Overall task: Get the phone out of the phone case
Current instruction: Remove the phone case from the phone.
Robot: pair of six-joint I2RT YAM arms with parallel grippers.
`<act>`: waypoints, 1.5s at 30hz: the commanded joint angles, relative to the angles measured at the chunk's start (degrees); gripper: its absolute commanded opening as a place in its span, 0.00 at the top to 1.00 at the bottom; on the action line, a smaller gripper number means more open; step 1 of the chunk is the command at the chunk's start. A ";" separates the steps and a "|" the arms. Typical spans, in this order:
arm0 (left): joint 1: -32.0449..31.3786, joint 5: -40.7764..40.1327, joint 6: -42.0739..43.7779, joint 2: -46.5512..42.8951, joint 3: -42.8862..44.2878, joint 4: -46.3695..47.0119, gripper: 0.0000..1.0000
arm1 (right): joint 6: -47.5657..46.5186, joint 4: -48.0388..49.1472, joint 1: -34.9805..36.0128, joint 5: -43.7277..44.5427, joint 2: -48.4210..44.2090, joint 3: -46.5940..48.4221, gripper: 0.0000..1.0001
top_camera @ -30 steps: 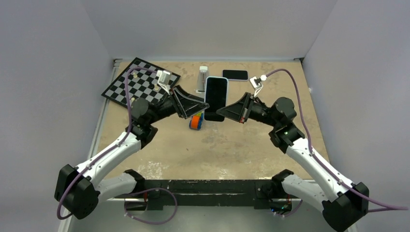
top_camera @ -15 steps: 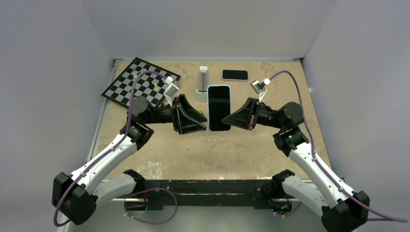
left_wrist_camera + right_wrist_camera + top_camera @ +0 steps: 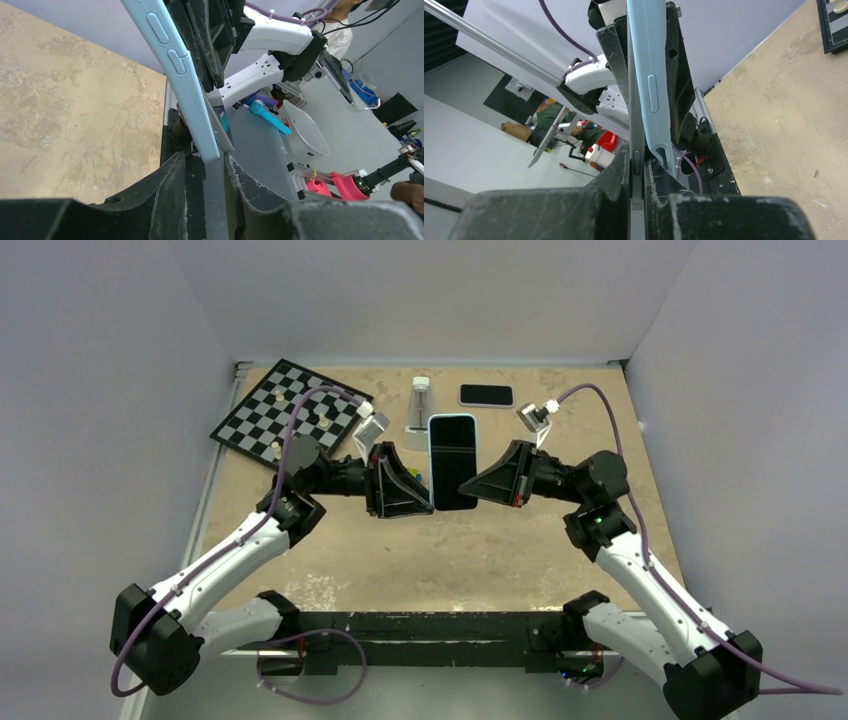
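Two grippers meet at one phone (image 3: 452, 460) held off the table (image 3: 480, 550), a little toward 12 o'clock from the middle of the overhead view, with its dark screen facing up and its long side running from 12 to 6. A light blue phone case (image 3: 650, 75) wraps it.

The right gripper (image 3: 636, 160) reaches in from 3 o'clock and takes the phone near its 5 o'clock corner. In its wrist view the fingers are pressed together on the phone's thin grey edge, with a side button just at the pinch. At that corner the blue case stands slightly away from the grey edge instead of hugging it.

The left gripper (image 3: 204, 165) comes in from 9 o'clock, at the phone's 7 o'clock corner. Its fingers stand a narrow gap apart with the end of the case between them. Whether they pinch it yet I cannot tell.

On the table, a chessboard (image 3: 290, 410) with a few pieces lies at 10 o'clock. A small pale upright object (image 3: 421, 405) stands just beyond the held phone's top edge, and a second phone (image 3: 486, 395) lies flat at 1 o'clock, near the back wall.
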 commanded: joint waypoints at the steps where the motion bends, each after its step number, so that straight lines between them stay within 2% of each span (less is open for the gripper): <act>1: -0.63 -0.30 -1.49 0.70 2.45 4.39 0.64 | 0.90 5.89 -0.24 -0.21 -0.38 2.63 1.00; 7: -0.58 -2.26 2.26 0.26 3.29 -1.31 0.76 | 1.87 6.88 -0.24 -0.50 -0.89 2.28 1.00; 11: -0.65 -5.64 5.20 0.44 5.05 -6.74 0.90 | 1.70 6.70 -0.26 -0.50 -1.20 1.93 1.00; 18: -0.61 -11.83 5.08 1.97 7.73 -12.39 0.77 | -1.26 3.12 -0.14 -0.07 -1.13 1.72 1.00; 25: -0.73 -12.88 0.96 3.46 8.37 -7.45 0.70 | -3.36 0.82 -0.06 0.22 -1.12 1.61 1.00; 29: -0.85 -13.48 -0.46 4.54 9.14 -5.27 0.71 | -3.94 0.01 -0.01 0.30 -1.08 1.57 1.00; 35: -1.42 -14.80 -1.60 6.49 11.41 -4.06 0.84 | -5.08 -1.74 0.05 0.49 -0.80 1.64 1.00; 36: -1.46 -15.14 -1.25 6.78 11.95 -4.35 0.88 | -5.46 -2.28 0.03 0.49 -0.77 1.74 1.00; 37: -1.47 -15.72 -0.89 6.79 12.40 -5.14 0.98 | -5.82 -2.76 -0.01 0.51 -0.77 1.89 1.00; 40: -1.39 -23.70 2.02 5.32 14.25 -15.79 1.00 | -8.99 -7.24 0.03 0.78 -0.86 3.20 1.00; 43: -1.07 -40.74 4.65 2.78 16.09 -33.72 1.00 | -16.69 -18.32 -0.01 3.07 -1.39 6.16 1.00; 45: -0.49 -49.60 5.46 1.60 16.40 -41.26 1.00 | -21.57 -25.34 0.05 5.52 -2.10 7.85 1.00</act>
